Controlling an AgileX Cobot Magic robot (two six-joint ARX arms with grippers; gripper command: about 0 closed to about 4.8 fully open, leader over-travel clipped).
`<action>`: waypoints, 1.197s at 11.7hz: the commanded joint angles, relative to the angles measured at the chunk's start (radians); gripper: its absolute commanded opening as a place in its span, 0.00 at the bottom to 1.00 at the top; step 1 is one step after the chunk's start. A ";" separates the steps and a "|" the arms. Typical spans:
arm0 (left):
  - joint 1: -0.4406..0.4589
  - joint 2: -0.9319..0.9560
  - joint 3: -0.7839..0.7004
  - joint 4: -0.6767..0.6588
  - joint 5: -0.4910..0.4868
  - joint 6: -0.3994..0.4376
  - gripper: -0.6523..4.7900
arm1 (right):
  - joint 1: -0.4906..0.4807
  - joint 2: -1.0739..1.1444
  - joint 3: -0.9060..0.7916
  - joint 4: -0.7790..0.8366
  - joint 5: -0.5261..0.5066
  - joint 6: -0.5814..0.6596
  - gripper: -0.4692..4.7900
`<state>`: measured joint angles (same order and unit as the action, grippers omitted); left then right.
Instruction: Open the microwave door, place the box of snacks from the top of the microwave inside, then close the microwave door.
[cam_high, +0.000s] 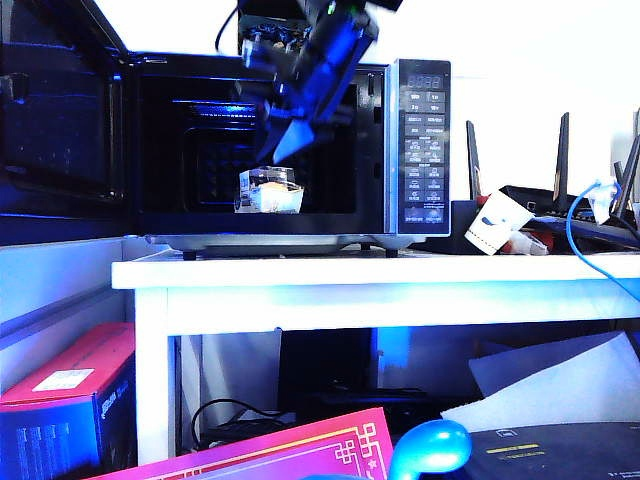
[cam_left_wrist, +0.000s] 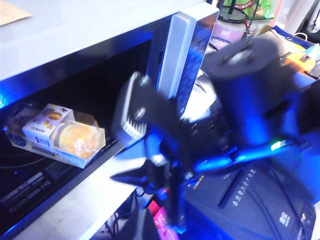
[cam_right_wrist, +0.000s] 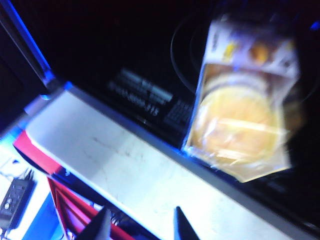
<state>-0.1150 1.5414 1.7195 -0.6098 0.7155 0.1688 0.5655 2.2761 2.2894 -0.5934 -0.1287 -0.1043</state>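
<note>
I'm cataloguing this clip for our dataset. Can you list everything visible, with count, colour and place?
microwave: one, black with silver trim, on the white table.
microwave door: one, black, swung open at the left.
box of snacks: one, clear tub with yellow and white contents, on the microwave floor near the front.
table: one, white, under the microwave.
routers: dark, with upright antennas, right of the microwave.
blue cable: one, right end of the table.
red-and-blue carton: one, lower left, below the table.
right gripper: one, dark, above the snack box at the oven opening; fingers apart, holding nothing.
left gripper: one, dark, at the bottom edge of its own wrist view; fingers shut.
</note>
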 joint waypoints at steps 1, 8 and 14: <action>-0.001 -0.003 0.004 0.017 0.008 -0.001 0.11 | 0.000 0.029 0.003 0.060 0.026 0.000 0.41; -0.001 -0.003 0.005 0.021 0.023 -0.001 0.11 | -0.009 0.122 0.003 0.216 0.154 -0.006 0.41; -0.001 -0.004 0.005 0.022 0.030 -0.001 0.11 | -0.019 0.189 0.003 0.480 0.177 -0.028 0.41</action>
<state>-0.1150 1.5414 1.7195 -0.5987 0.7338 0.1658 0.5522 2.4596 2.2887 -0.1673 0.0460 -0.1287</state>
